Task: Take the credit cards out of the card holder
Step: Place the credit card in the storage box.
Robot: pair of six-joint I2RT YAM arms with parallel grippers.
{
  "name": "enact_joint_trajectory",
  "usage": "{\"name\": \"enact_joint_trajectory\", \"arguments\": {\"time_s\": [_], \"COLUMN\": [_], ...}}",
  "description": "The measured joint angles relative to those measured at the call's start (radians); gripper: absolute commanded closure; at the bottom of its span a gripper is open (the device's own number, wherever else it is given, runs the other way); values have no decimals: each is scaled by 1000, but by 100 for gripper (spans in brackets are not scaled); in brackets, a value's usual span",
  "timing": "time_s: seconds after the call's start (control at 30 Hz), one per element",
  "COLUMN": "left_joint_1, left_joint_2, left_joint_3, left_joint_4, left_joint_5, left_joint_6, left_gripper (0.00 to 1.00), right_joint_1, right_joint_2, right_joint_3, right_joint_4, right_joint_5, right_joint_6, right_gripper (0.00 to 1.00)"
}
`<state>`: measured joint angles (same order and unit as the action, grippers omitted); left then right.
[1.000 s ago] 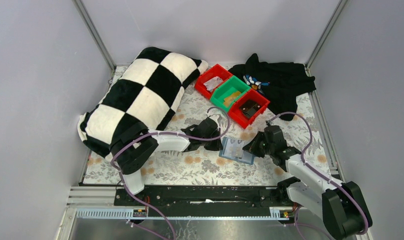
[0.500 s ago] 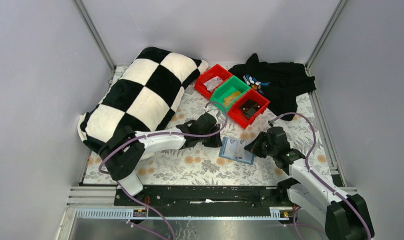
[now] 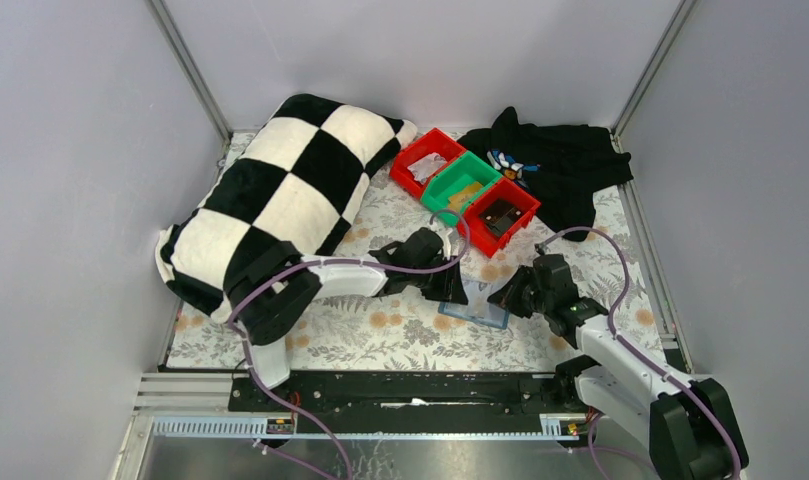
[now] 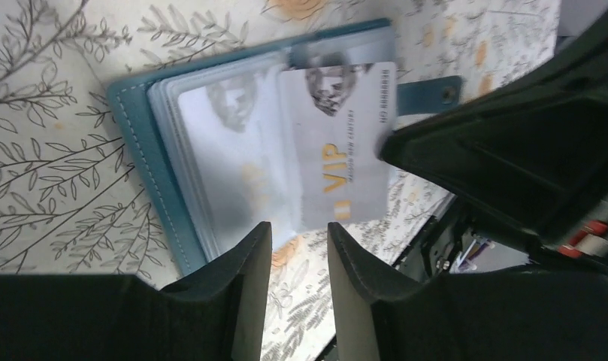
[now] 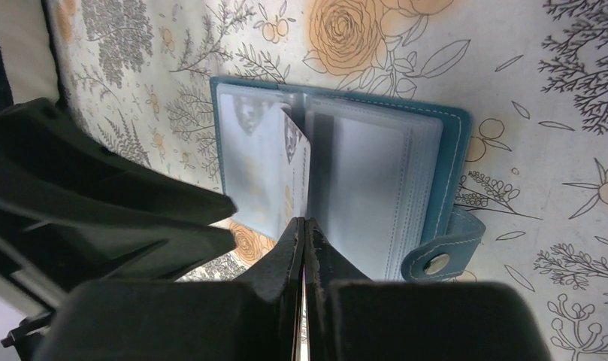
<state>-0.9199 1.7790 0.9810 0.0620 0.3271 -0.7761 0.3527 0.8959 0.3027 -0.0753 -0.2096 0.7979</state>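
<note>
— What should I worry about here?

— The credit card (image 4: pixel 338 143) is only part-way out of the card holder (image 4: pixel 139 143), and nothing pins the holder to the tabletop (image 4: pixel 37 195). If you pull with the right gripper (image 5: pixel 304 224), the holder may drag along, or the thin edge may slip free.

— And the grippers?

— Your right gripper is pinched tight on the card's edge, with the holder just beyond its tips. Your left gripper (image 4: pixel 298 229) stands partly apart and empty, hovering over the holder and touching nothing I can see.
</note>
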Motion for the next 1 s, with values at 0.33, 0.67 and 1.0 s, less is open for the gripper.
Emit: {"name": "enact_joint_trajectory", "arguments": {"time_s": [0.33,0.67,1.0], "left_joint_1": [0,2,4], "left_joint_2": [97,109,107], "left_joint_3": [3,3,-2], "left_joint_4": [92,121,122], "left_joint_5": [56,69,69], "left_joint_6": [-43,-48,-48], "left_gripper": [66,68,66], "right_joint_1": [-1,-8,-8], "right_joint_2": [29,101,105], "right_joint_3": [-27,-69,-53], "right_joint_4": [74,202,192], "right_joint_5": [-44,-117,-132], "right_joint_6": [24,64,53], "right_gripper": [99,76,100]}}
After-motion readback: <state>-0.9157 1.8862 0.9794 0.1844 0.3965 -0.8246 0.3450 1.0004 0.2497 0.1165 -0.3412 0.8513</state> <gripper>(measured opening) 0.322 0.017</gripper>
